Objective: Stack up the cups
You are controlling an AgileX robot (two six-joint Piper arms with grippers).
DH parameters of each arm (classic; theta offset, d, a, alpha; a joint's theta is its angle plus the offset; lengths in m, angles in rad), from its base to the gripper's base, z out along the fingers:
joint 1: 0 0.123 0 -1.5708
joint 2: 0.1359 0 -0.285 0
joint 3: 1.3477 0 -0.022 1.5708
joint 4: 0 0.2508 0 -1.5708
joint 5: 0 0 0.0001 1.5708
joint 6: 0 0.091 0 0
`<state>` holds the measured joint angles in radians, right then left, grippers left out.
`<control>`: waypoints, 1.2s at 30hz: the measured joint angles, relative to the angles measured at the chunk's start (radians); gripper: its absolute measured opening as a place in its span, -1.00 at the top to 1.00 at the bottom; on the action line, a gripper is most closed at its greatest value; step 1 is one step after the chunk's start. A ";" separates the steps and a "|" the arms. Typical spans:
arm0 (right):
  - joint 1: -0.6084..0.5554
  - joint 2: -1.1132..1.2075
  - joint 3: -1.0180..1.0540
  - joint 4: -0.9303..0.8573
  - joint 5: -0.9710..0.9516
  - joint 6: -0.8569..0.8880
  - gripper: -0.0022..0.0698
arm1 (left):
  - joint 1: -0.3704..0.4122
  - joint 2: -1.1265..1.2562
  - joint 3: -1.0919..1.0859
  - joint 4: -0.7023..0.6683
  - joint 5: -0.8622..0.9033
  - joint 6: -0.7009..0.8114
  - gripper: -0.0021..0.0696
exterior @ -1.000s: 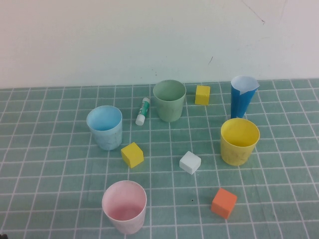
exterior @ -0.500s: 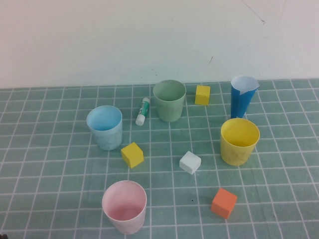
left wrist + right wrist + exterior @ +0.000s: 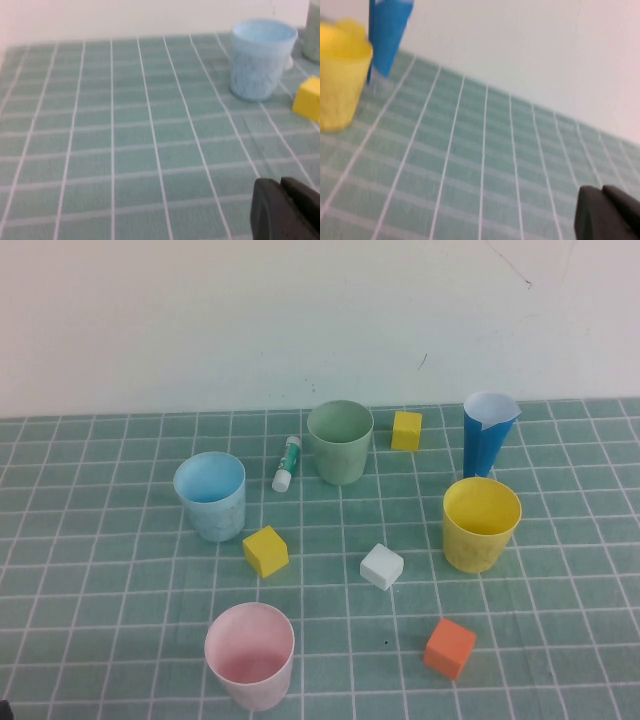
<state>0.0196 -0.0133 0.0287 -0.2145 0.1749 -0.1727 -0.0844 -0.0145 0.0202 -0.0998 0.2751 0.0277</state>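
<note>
Green gridded matting (image 3: 120,590) under a plain white wall (image 3: 250,310) is your workspace. Your left gripper (image 3: 285,210) sits high over bare mat on the left, jaws closed on nothing; the light blue matte plastic tumbler (image 3: 262,57) stands well ahead of it. Your right gripper (image 3: 607,212) is likewise shut and empty on the right side, well apart from the yellow matte plastic tumbler (image 3: 340,75).

Nothing is stacked yet, so I judge the first pick is your step. Open the jaws wide before approaching, take 1 wall of a cup at its rim, lift straight up, and keep clear of the nearby blocks.

Count: 4 cups, namely light blue (image 3: 210,495), pale green (image 3: 340,442), yellow (image 3: 481,524) and pink (image 3: 250,655). 2 yellow cubes (image 3: 265,551) (image 3: 406,430), 1 white cube (image 3: 381,566), 1 orange cube (image 3: 449,647), 1 green-and-white glue stick (image 3: 287,463), 1 tall dark-blue cone (image 3: 488,433).
</note>
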 joint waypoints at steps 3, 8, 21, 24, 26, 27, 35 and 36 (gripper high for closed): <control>0.000 0.000 0.000 -0.001 -0.175 0.059 0.95 | 0.000 0.000 0.000 -0.002 -0.127 0.005 0.95; 0.000 0.000 0.000 -0.004 -0.489 0.097 0.95 | 0.000 0.000 0.000 -0.004 -0.521 0.005 0.95; 0.000 0.000 0.000 0.014 -0.768 0.126 0.95 | 0.000 0.000 0.000 -0.047 -1.019 0.013 0.95; 0.000 0.000 -0.002 0.029 -0.745 0.126 0.95 | 0.000 0.000 0.000 -0.101 -1.080 0.013 0.95; 0.000 0.000 -0.026 0.045 -0.660 0.126 0.95 | 0.000 0.000 0.000 -0.127 -1.119 0.013 0.95; 0.000 0.000 -0.044 0.047 -0.604 0.126 0.95 | 0.000 0.000 0.000 -0.129 -1.135 0.013 0.95; 0.000 0.000 -0.261 0.058 -0.243 0.027 0.95 | 0.000 -0.001 -0.002 -0.084 -0.973 -0.115 0.95; 0.000 0.000 -0.279 0.058 -0.208 0.010 0.95 | 0.000 -0.001 -0.015 -0.067 -0.865 -0.122 0.95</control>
<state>0.0196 -0.0133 -0.2500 -0.1561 -0.0328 -0.1632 -0.0844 -0.0160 0.0051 -0.1668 -0.5897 -0.0946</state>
